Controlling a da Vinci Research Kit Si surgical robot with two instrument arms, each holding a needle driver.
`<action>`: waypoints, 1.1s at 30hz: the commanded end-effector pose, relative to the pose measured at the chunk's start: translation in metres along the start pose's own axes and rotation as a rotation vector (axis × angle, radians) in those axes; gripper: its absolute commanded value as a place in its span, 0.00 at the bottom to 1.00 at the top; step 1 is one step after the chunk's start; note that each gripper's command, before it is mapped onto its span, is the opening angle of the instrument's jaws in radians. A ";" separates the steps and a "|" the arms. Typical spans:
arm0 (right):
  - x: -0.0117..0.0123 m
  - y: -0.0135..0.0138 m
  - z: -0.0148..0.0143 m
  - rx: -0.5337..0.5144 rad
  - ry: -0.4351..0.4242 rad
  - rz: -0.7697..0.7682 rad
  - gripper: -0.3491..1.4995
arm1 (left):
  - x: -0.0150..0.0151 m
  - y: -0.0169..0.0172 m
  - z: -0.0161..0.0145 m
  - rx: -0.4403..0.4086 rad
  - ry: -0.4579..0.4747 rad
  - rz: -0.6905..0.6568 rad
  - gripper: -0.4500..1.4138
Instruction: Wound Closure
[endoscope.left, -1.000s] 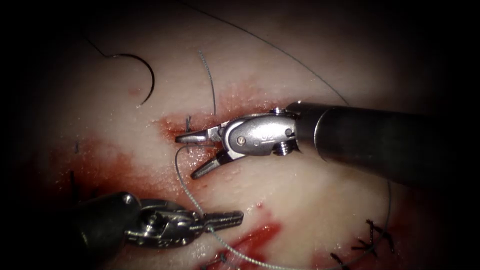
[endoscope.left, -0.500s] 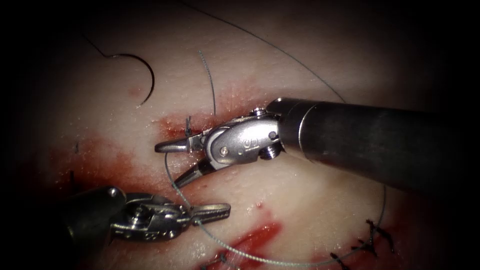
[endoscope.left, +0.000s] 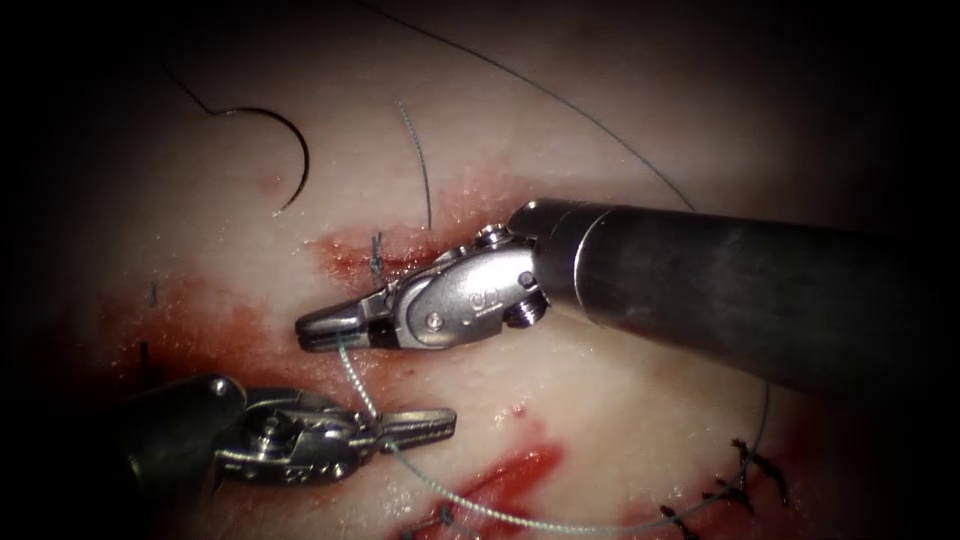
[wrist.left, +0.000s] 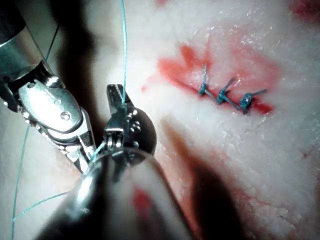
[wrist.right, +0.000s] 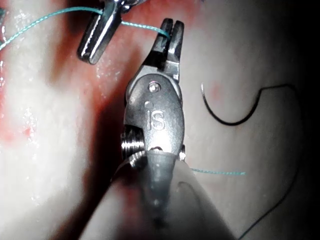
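Now we are clamping thread (endoscope.left: 360, 385) with right tool (endoscope.left: 318, 327), jaws closing on strand near its upper end. Left tool (endoscope.left: 425, 428) is gripping same thread lower down, jaws clenched, short span running taut between tools. Needle (endoscope.left: 285, 150) is lying free on tissue (endoscope.left: 620, 400), far left, outside it, held by neither tool. We are seeing finished stitches (wrist.left: 222, 94) along cut.

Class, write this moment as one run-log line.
left tool: holds thread | right tool: shut on same thread | needle: lies free on tissue, upper left
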 end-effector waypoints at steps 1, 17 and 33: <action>-0.0011 0.0008 0.0002 -0.009 -0.031 0.023 0.00 | -0.0003 -0.0005 0.0007 0.011 -0.013 -0.013 0.58; -0.0069 0.0043 -0.0039 -0.133 -0.169 0.227 0.00 | 0.0003 -0.0016 0.0018 0.235 -0.209 -0.052 0.70; -0.0093 0.0056 -0.0045 -0.213 -0.249 0.322 0.00 | 0.0031 0.0007 0.0099 0.299 -0.291 0.184 0.75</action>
